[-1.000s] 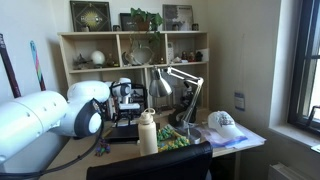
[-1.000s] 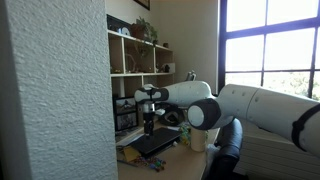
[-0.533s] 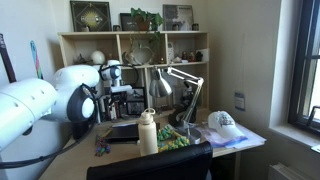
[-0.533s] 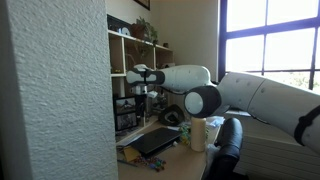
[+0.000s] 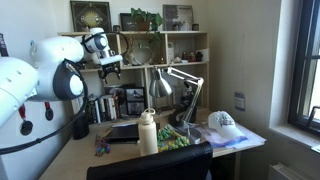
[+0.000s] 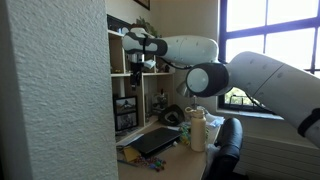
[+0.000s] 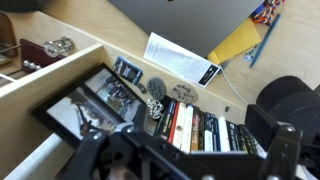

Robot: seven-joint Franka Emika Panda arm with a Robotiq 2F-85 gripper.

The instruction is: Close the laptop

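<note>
Hovering above the laptop (image 5: 122, 131), jaws apart, empty.

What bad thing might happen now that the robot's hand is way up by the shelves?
The gripper hangs close to the shelf, so a swing might knock things off it. If it comes down to the laptop, the arm might tip the white bottle beside it.

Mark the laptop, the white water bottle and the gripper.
laptop (image 5: 124, 131): in an exterior view, on its dark top surface.
white water bottle (image 5: 148, 136): in an exterior view, on its body.
gripper (image 5: 110, 70): in an exterior view, between its fingertips.
</note>
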